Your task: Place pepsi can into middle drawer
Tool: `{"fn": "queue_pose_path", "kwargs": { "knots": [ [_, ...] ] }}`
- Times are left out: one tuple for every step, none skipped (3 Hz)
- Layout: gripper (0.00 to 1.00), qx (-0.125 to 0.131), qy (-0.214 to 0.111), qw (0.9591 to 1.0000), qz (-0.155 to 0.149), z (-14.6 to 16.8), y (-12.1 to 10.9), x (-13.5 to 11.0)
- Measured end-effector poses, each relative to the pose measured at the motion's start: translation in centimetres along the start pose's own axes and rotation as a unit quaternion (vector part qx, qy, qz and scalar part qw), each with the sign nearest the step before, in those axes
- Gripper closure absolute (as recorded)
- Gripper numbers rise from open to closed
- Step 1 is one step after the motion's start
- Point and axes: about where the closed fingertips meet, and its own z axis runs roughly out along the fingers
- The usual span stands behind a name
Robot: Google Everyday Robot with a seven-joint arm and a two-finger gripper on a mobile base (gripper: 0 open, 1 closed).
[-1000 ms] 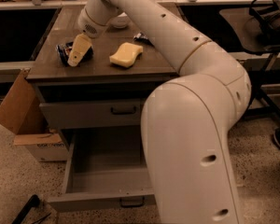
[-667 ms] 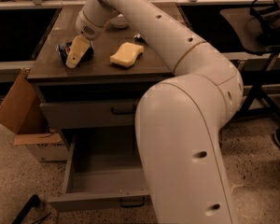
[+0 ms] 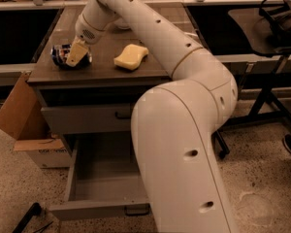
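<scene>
Reaching down over the tabletop (image 3: 103,70), the arm sets the tool (image 3: 73,55) at the pepsi can (image 3: 58,54), which lies on its side to the left of the yellow sponge (image 3: 131,57), close to the tabletop's front left corner. A cream part of the tool covers the can's middle; whether it is clamped on the can, I cannot tell. Below the sponge, 1 grey drawer front (image 3: 82,119) sits closed, and under that the middle drawer (image 3: 105,174) stands pulled out. A cardboard box (image 3: 19,113) rests on the floor, down and left of the sponge.
</scene>
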Motion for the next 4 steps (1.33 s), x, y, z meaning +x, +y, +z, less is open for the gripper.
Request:
{"fn": "queue_pose_path", "kwargs": {
  "knots": [
    [0.63,-0.009,-0.006,0.9999,-0.003,0.7,0.1,-0.5],
    [0.86,-0.009,-0.01,0.9999,-0.007,0.5,0.1,-0.9],
    [1.0,0.01,-0.02,0.9997,-0.012,-1.6,0.1,-1.5],
    [1.0,0.035,-0.034,0.9988,-0.007,-4.6,0.9,-1.7]
  ]
}}
